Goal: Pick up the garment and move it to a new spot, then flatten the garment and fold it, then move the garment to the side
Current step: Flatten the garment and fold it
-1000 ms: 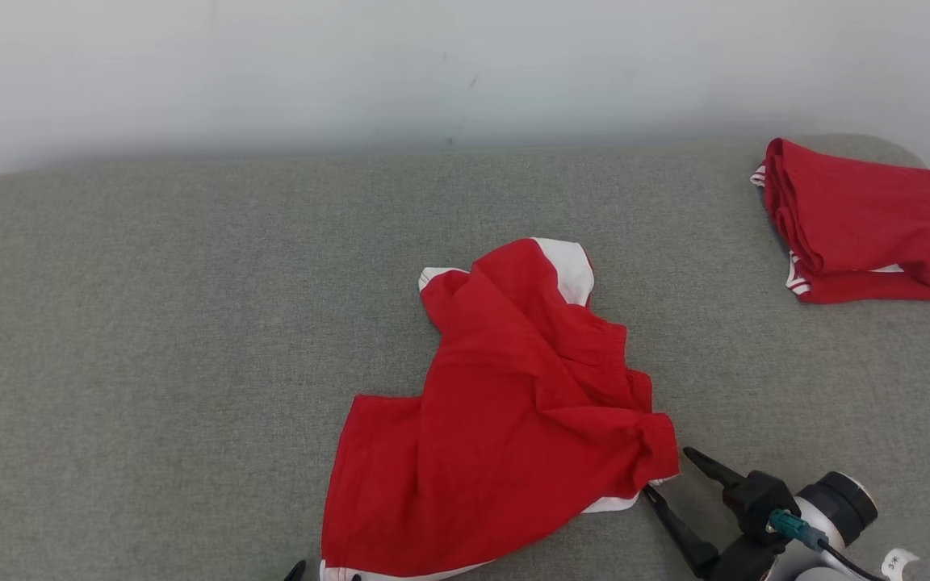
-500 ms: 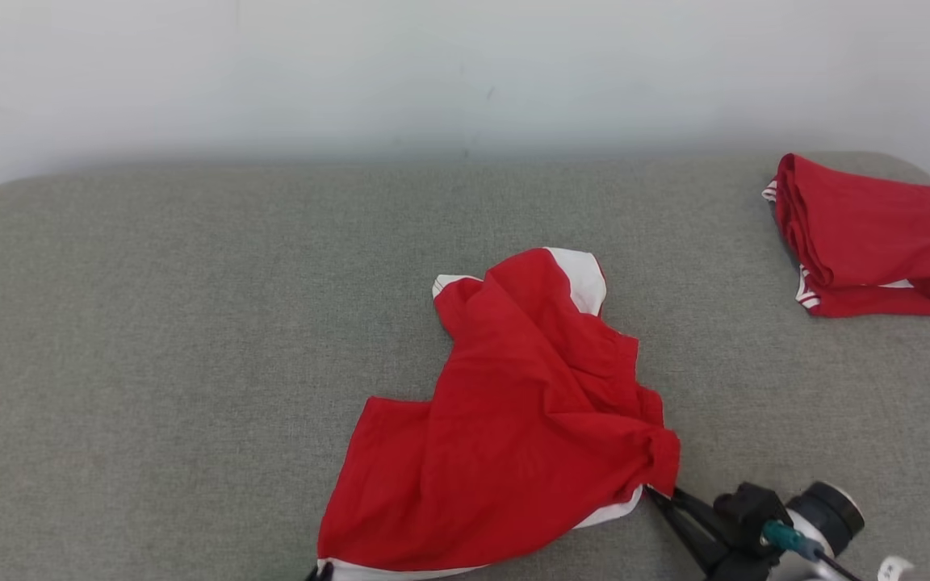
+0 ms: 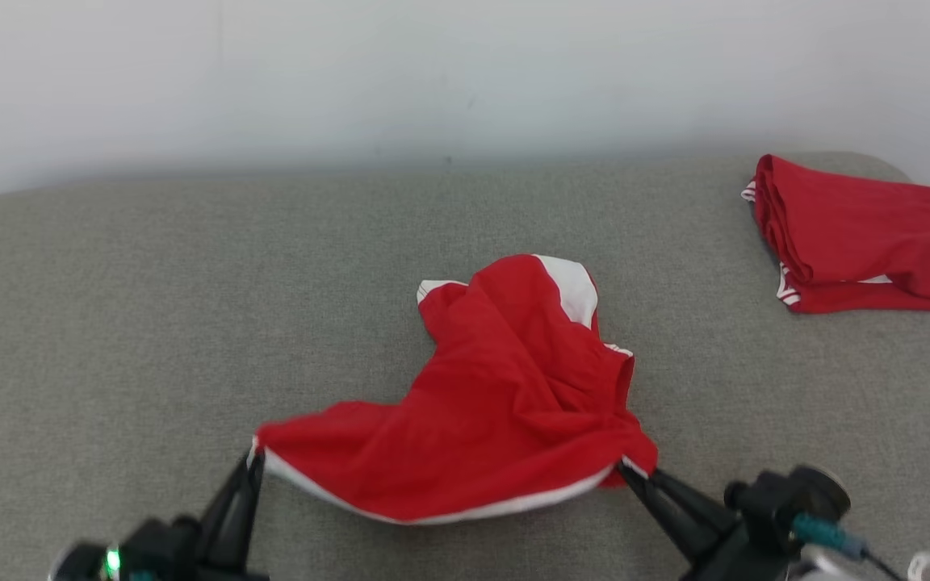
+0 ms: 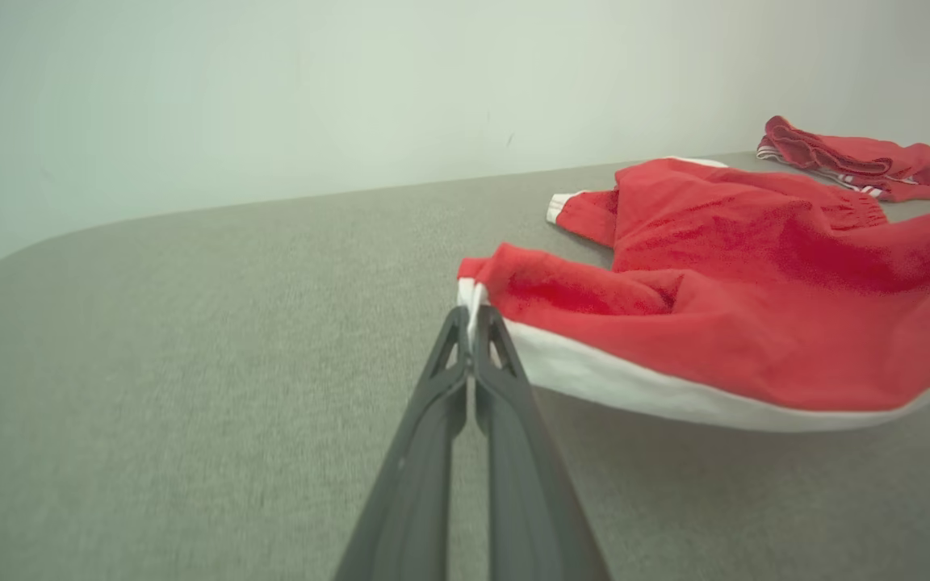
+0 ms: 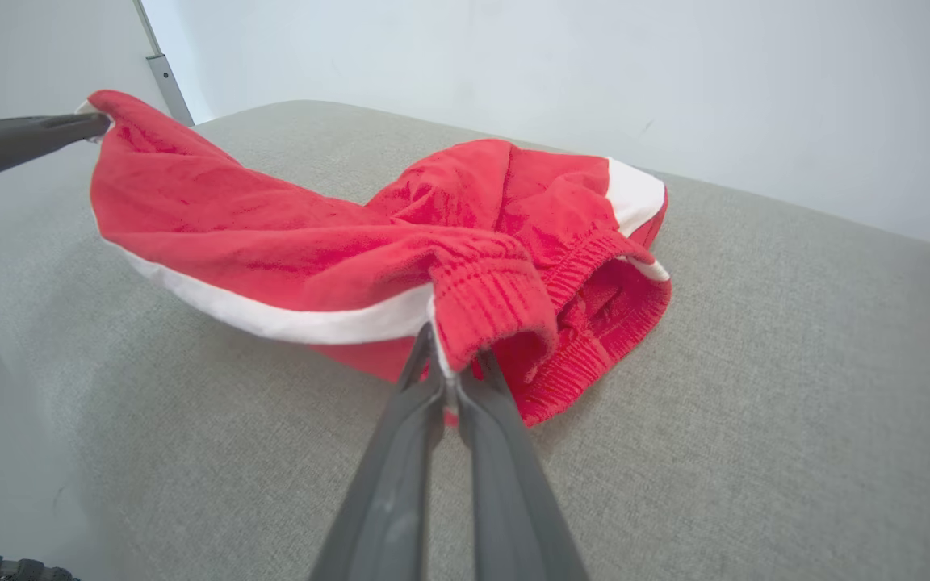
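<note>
The garment is a pair of red shorts with white trim, crumpled on the grey padded table. Its near edge hangs stretched above the table between both grippers, while its far part rests on the surface. My left gripper is shut on the garment's left corner, seen close in the left wrist view with the garment running off to the right. My right gripper is shut on the elastic waistband corner, as the right wrist view shows, with the garment lifted there.
A second red garment lies folded at the table's far right corner, also seen in the left wrist view. A white wall stands behind the table. Bare grey surface spreads to the left and behind the shorts.
Both grippers have shut on the garment's near corners and lifted its near edge. The left corner has been drawn out to the left, so the hem is now stretched between them.
</note>
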### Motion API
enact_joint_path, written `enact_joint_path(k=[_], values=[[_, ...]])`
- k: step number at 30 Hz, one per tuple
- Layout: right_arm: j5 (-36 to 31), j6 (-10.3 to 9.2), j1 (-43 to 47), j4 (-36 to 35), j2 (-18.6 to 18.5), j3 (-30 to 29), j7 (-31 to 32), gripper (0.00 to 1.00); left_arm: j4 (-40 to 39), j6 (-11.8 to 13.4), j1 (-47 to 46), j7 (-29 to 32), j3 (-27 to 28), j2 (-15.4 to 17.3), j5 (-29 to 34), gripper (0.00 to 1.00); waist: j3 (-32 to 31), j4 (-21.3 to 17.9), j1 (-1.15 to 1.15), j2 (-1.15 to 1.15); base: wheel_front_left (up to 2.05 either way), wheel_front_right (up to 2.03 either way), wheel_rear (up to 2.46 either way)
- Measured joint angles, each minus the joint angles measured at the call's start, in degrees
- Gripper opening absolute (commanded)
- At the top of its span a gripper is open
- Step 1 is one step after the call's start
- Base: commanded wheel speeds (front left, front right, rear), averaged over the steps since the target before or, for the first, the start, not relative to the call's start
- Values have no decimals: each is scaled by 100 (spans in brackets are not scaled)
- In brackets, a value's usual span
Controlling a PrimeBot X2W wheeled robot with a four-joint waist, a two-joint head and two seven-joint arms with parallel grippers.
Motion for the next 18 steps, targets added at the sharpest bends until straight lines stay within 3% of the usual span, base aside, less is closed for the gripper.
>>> enact_joint_path(k=[5, 11, 18], values=[[498, 0, -853, -432, -292, 240, 1, 0, -58, 0, -1193, 0, -325, 651, -2, 0, 168, -84, 0, 0, 0, 0, 0], [1798, 0, -2463, -677, -487, 488, 123, 0, 237, -1, -3476, 46, -901, 1296, -444, 0, 567, -196, 1, 0, 0, 0, 0], [3119, 0, -4976, -211, -370, 633, 698, 0, 1014, -2, -6459, 643, -1403, 1757, -1385, 0, 1333, -339, 2, 1, 0, 0, 0]])
